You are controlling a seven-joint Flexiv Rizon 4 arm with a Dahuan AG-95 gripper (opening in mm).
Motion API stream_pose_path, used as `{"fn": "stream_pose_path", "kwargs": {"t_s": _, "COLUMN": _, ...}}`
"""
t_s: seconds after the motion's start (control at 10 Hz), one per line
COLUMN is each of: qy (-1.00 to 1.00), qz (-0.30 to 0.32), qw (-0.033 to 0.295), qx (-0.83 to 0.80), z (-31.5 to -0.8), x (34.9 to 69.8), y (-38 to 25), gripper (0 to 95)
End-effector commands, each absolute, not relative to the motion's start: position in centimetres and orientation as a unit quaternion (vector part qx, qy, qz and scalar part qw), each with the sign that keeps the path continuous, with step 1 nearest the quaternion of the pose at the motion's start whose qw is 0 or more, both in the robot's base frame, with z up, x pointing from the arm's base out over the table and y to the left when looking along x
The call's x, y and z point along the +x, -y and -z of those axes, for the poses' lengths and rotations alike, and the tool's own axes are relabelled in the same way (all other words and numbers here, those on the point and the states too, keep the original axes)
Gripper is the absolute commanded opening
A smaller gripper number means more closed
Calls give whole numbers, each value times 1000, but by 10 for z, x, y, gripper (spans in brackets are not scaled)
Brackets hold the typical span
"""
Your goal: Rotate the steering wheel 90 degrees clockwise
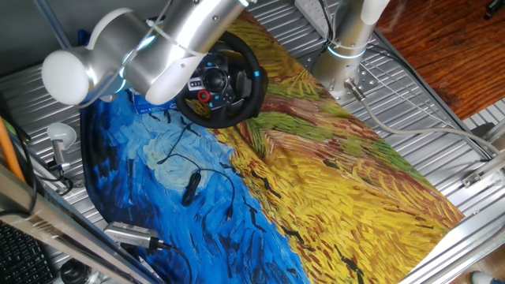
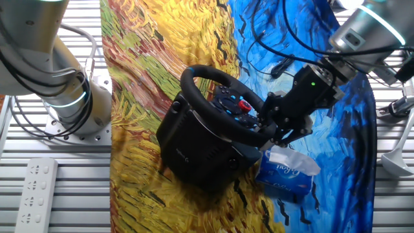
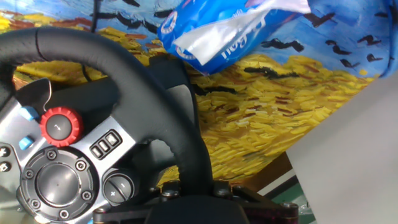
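Note:
The steering wheel [image 2: 194,74] is black with a thick round rim, and it stands tilted on its base on the painted cloth. Its hub carries small buttons and a red knob [image 3: 60,126]. My gripper [image 2: 272,129] sits at the rim's side nearest the blue tissue pack. In the hand view the rim [image 3: 124,68] curves down and runs between the jaws of the gripper [image 3: 193,190], which is shut on it. In one fixed view my arm covers the left part of the steering wheel [image 1: 237,110] and hides the gripper.
A blue tissue pack [image 2: 288,171] lies against the wheel base, just below the gripper. A small black cabled device [image 1: 190,189] lies on the blue part of the cloth. A second arm's base [image 2: 71,97] stands beside the cloth, with a power strip [image 2: 40,188] near it.

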State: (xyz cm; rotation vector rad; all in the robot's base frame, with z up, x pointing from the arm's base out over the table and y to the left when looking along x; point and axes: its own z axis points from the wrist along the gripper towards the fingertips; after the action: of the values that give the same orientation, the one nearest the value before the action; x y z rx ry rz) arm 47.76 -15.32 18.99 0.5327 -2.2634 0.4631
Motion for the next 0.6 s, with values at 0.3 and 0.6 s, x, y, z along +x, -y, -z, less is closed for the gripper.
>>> {"fn": "stream_pose_path", "kwargs": {"t_s": 0.3, "qy": 887, "qz": -181, "qw": 374, "qx": 203, "z": -192, "x": 472, "y": 155, "gripper": 190}}
{"fn": "stream_pose_path", "kwargs": {"t_s": 0.6, "qy": 888, "qz": -183, "qw": 373, "qx": 196, "z": -194, "x": 468, "y": 154, "gripper": 190}}
